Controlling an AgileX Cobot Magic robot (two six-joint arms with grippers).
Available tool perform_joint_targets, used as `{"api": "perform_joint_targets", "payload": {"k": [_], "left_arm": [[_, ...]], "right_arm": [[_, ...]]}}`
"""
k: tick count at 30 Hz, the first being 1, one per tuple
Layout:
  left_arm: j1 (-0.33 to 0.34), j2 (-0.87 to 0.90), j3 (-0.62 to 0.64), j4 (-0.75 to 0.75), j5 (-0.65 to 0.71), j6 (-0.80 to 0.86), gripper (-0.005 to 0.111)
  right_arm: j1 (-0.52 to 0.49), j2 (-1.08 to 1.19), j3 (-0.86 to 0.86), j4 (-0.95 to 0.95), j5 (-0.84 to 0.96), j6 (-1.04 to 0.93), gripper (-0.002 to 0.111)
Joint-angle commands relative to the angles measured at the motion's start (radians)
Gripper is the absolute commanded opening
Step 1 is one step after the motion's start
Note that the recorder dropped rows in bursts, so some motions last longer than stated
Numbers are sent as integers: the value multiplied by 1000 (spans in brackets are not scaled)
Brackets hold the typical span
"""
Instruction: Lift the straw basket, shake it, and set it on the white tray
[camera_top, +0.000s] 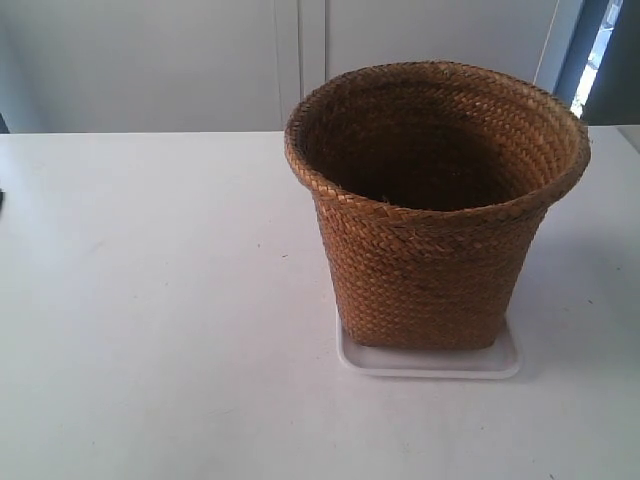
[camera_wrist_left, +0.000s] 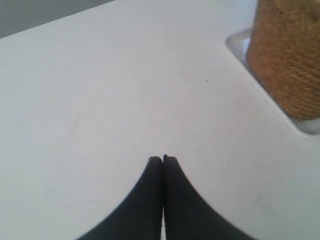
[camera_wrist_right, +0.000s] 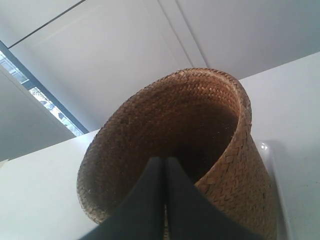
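Observation:
The straw basket stands upright on the white tray, whose rim shows in front of and beside its base. Its dark inside looks empty. Only the tip of my left gripper shows in the exterior view. In the left wrist view my left gripper is shut over bare table, well apart from the basket and the tray's corner. In the right wrist view my right gripper is shut with nothing in it. It points at the basket's mouth from outside the near rim. A sliver of the tray shows beside the basket.
The white table stretches wide to the exterior view's left of the basket. A pale wall with panel seams rises behind the table's far edge, with a window strip at the back right. A small dark bit of my left gripper shows at the left border.

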Motion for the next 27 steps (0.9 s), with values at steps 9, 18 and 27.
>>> {"api": "perform_joint_targets", "payload": {"k": [9,18,27], "left_arm": [[259,-555,235,127,69,1,0],[263,-763,490,125,-91,-8,0],[263,-763,643,147,-130,-4,0]], "right_arm": [[1,-6,3,-5,-12,4,0],[1,-6,3,-5,-12,4,0],[1,-6,3,-5,-6,4,0]]}}
